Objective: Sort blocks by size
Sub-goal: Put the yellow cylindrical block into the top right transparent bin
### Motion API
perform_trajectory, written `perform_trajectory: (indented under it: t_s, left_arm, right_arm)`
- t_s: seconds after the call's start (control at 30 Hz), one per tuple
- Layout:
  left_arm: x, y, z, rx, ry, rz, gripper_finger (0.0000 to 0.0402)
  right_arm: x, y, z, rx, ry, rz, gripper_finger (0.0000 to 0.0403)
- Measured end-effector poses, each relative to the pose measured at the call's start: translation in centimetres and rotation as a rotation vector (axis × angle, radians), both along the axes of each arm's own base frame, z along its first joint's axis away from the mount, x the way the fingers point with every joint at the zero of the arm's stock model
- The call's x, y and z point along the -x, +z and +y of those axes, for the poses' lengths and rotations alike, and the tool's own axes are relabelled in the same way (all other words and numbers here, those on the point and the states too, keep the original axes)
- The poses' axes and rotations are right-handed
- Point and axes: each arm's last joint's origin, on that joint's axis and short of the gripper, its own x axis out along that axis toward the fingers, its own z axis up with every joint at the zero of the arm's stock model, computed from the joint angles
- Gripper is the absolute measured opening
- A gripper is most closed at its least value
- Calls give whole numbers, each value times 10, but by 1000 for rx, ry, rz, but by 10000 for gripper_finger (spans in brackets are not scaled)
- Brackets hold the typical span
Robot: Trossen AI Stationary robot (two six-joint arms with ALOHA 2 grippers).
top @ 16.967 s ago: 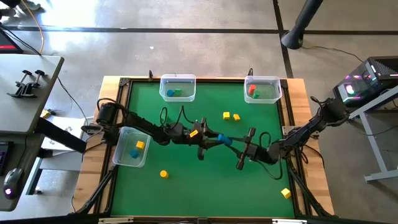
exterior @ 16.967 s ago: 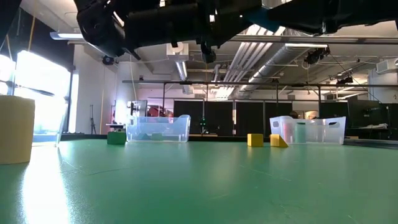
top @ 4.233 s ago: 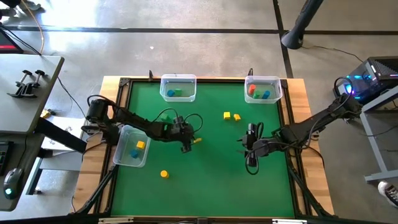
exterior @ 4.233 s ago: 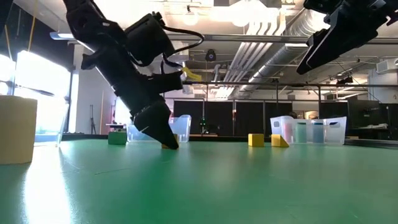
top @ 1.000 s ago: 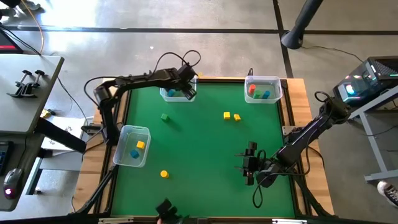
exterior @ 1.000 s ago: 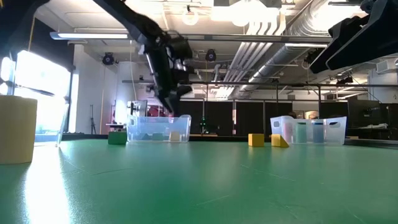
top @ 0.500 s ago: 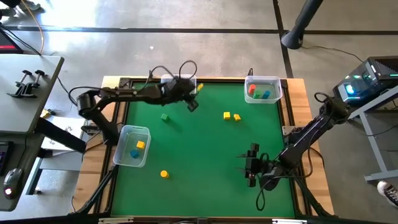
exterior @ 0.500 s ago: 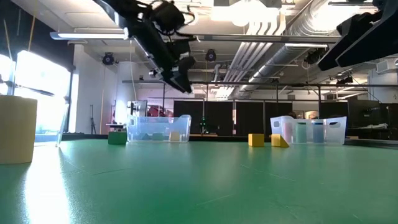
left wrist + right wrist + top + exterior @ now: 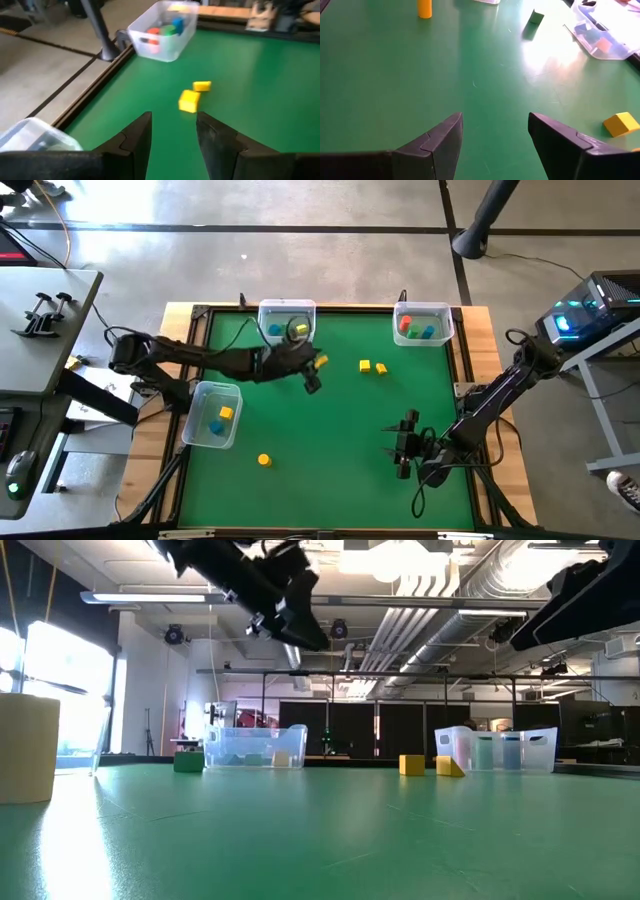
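The left gripper (image 9: 311,379), empty and parted, hangs upper centre, facing two loose yellow blocks (image 9: 189,100) right of centre; small, rigid and probably light, they suit pinching across flat sides; the right gripper (image 9: 403,451) waits parted, lower right.

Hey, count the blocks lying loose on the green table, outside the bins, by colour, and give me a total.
yellow cubes: 2
yellow-orange cylinder: 1
green block: 1
Total: 4
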Motion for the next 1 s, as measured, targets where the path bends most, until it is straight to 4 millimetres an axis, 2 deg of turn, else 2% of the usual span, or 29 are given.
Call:
perform_trajectory:
  t_s: [0.23,0.5,0.63,0.7,0.8,0.9,1.0]
  left_arm:
    - [-24,-9,-54,-48,-146,-150,142]
    - [-55,-49,-109,-120,-388,-393,142]
    - [-61,-62,-125,-181,-486,-506,142]
    - [-62,-63,-131,-224,-437,-447,142]
    - [-61,-62,-141,-293,-377,-237,142]
    - [-50,-49,-161,-319,-402,-19,142]
    - [-30,-30,-178,-236,-422,151,142]
  right_arm:
    - [-1,-6,2,-23,-28,2,227]
    - [4,-5,7,16,-41,-46,227]
    - [6,-4,8,32,-45,-64,227]
    - [6,-4,8,37,-49,-68,227]
    - [6,-4,8,51,-57,-77,227]
    - [5,-4,7,62,-56,-76,227]
    - [4,-4,6,71,-57,-74,227]
